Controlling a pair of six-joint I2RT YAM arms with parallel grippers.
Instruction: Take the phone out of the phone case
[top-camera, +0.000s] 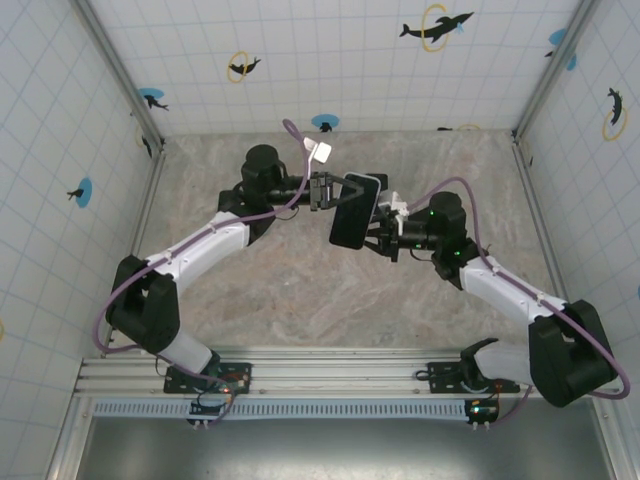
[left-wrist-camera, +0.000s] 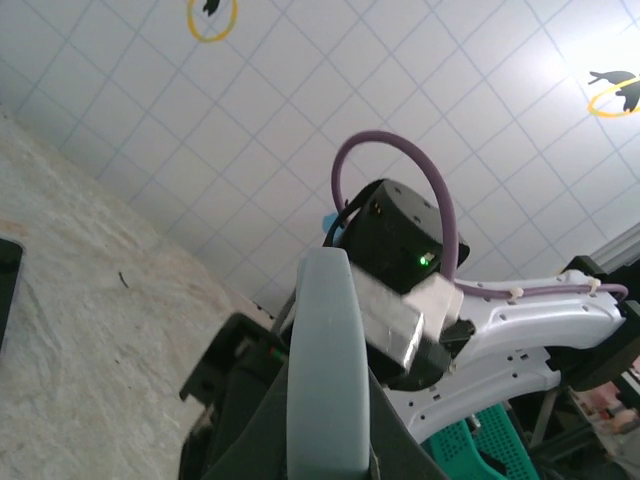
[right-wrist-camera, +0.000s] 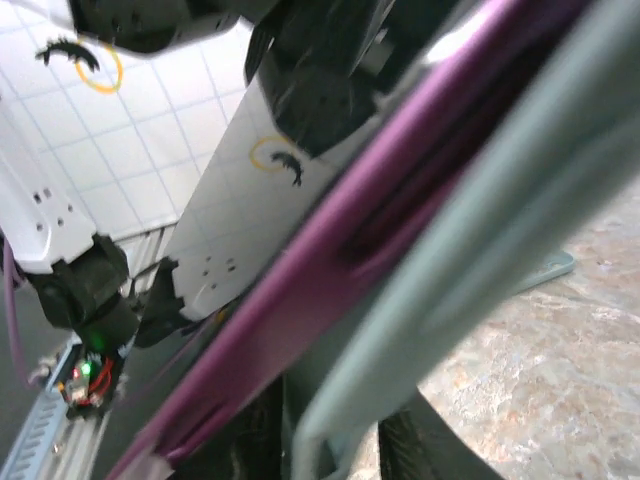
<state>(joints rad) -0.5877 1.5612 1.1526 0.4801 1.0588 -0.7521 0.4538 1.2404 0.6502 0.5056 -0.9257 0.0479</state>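
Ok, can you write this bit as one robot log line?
phone case: in air | left gripper: shut on phone case | right gripper: at phone case, grip unclear | phone: not yet out

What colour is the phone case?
The pale grey-blue phone case shows best in the left wrist view.

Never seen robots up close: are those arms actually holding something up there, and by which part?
Left gripper clamps the pale grey-blue phone case, dark phone inside, by its far end. Whether the right gripper grips its side cannot be told.
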